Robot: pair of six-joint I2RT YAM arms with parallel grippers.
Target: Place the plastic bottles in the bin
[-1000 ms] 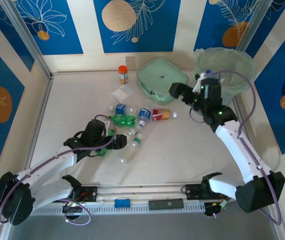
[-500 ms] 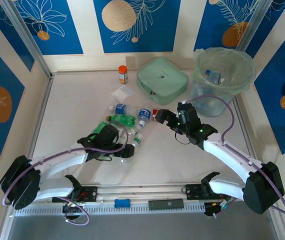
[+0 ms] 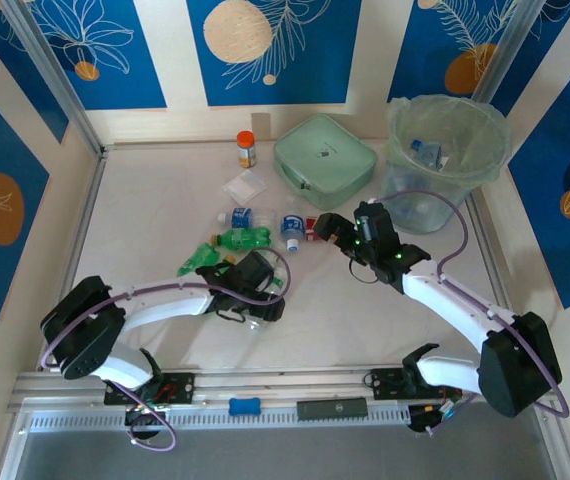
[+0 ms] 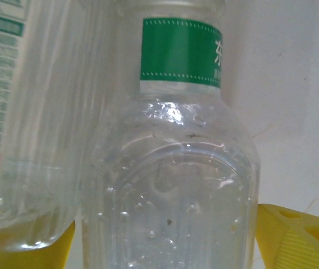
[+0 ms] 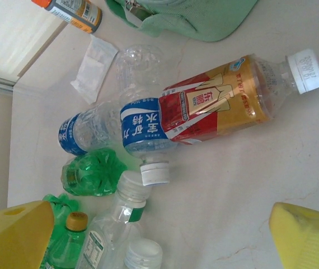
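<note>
Bottle clean-up barely underway: most of the plastic bottles [image 3: 250, 238] lie on the counter [image 3: 145, 200].
My left end effector [image 4: 162, 241] is spread wide around a clear bottle [image 4: 170, 185] with a green label, its writing cropped. My right end effector [image 5: 159, 238] is open and empty over the red-labelled bottle [image 5: 215, 106]. Chinese lettering, blue-label neighbour [image 5: 142, 126] too. The bin [image 3: 397, 135] holds a couple.

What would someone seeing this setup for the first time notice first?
Probably the jumble of plastic bottles lying mid-table, with the red-labelled bottle standing out among blue and green ones. Next, the tall bin lined with a pale green bag at the far right corner, and the left gripper straddling a clear green-labelled bottle.
</note>
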